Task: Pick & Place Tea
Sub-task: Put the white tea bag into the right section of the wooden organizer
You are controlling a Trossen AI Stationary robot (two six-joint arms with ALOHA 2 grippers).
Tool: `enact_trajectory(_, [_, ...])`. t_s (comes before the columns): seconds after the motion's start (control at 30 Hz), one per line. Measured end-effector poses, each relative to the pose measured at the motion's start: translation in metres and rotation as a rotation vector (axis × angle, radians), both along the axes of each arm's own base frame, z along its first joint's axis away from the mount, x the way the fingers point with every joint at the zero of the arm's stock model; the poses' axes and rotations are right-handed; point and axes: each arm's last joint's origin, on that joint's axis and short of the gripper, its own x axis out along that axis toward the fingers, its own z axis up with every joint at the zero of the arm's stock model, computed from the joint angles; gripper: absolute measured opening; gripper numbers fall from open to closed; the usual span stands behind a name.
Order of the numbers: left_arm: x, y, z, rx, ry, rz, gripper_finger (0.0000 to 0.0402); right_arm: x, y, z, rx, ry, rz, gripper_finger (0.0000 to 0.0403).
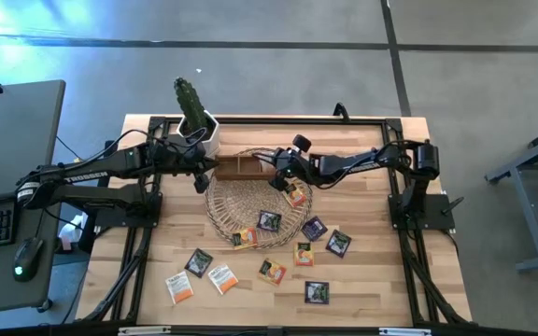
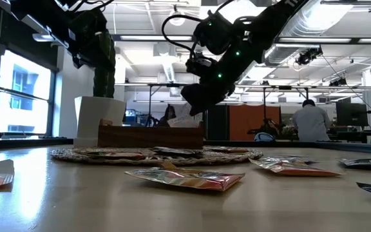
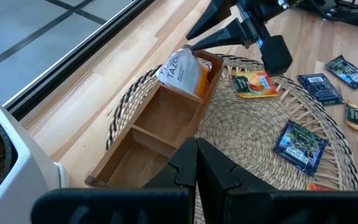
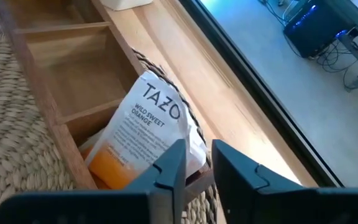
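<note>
Wooden compartment box [image 3: 143,142] on a round wicker mat [image 1: 224,203], shown at the moment a sachet is delivered. At far left, the left gripper [image 1: 201,177] hangs over the box's left end with its fingers pressed together and nothing between them. It is waiting beside the potted plant [image 1: 194,112]. At the box's right end, an orange-and-white tea sachet [image 4: 145,134] leans upright in the last compartment, its top edge rising above the box wall. The right gripper [image 1: 276,179] hovers directly over that edge. Its fingers [image 4: 173,171] stand slightly parted, with a gap between them, and appear not to clamp the paper.

Risks, as judged from this pose:
- **Snagging:** the sachet stands tall and tilted. If a fingertip catches its top edge as the arm lifts away, the sachet could be dragged back out or tipped onto the mat.
- **Shifting the box:** the box is light and rests on woven straw, so a sideways nudge could move it.
- **Collision:** the two grippers are near each other over one small box, and a wide retreat could bring them together.

Counts:
- **Arms:** two.
- **Containers:** one box with three compartments, and one mat.
- **Plants:** one.
- **Sachets in the box:** one.
- **Sachets on the mat:** three, the orange sachet [image 1: 294,194] among them.
- **Sachets on the bare table [image 1: 381,280]:** eight.
- **Sachets by colour, as far as can be told:** about five dark, four orange-yellow and three orange-and-white.
</note>
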Motion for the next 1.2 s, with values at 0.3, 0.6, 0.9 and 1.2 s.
enact_trajectory(0.3, [0.000,0.000,0.000,0.000,0.000,0.000,0.0000,0.006,0.001,0.007,0.038,-0.023,0.079,0.0093])
enact_trajectory(0.6, [0.000,0.000,0.000,0.000,0.001,0.000,0.0000,-0.001,0.003,0.034,0.107,-0.098,0.187,0.0031])
enact_trajectory(0.9, [0.000,0.000,0.000,0.000,0.001,0.000,0.0000,-0.003,0.009,0.038,0.200,-0.106,0.293,0.0003])
enact_trajectory(1.2, [0.000,0.000,0.000,0.000,0.001,0.000,0.0000,0.003,0.046,0.039,0.406,-0.128,0.736,0.0003])
